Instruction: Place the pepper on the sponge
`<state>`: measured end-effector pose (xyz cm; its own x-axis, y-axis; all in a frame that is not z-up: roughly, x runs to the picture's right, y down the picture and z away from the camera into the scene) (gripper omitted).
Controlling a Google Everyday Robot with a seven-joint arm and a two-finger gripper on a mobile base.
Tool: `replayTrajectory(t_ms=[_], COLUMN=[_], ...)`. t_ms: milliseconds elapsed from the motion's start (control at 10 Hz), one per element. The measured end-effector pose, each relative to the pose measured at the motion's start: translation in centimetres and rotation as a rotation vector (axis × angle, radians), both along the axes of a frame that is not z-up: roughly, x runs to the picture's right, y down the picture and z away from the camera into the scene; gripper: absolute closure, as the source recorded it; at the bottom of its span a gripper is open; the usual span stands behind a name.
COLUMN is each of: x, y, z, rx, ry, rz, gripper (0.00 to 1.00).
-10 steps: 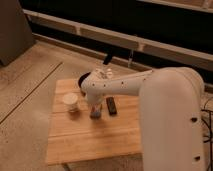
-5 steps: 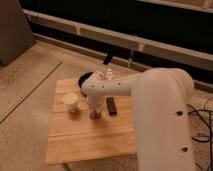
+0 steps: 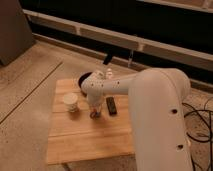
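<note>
the white arm [image 3: 155, 115] is reaching over the wooden table [image 3: 85, 140]. between the pale cup [image 3: 70, 102] and black bar [image 3: 111, 105] the gripper [image 3: 94, 109] is hanging low, open or closed i cannot tell, the sponge [image 3: 96, 116] and pepper [image 3: 92, 114] sitting at its tip.

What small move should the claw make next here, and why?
The claw sits low over the wooden table, between the pale cup and the black bar, with the orange-red pepper at its tip. The sponge cannot be made out, perhaps beneath it; probably finish letting go, then lift straight up slightly.
</note>
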<state>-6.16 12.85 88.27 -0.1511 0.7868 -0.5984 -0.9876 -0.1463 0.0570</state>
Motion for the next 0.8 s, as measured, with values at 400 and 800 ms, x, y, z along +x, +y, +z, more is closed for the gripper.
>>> replayTrajectory(t_ms=[400,800], x=[0.1,-0.9], y=[-0.2,-1.3], z=[-0.1,-0.7], rx=[0.013,0.059], ry=[0.005,-0.032], rz=[0.000,0.007], gripper=[0.27,0.27])
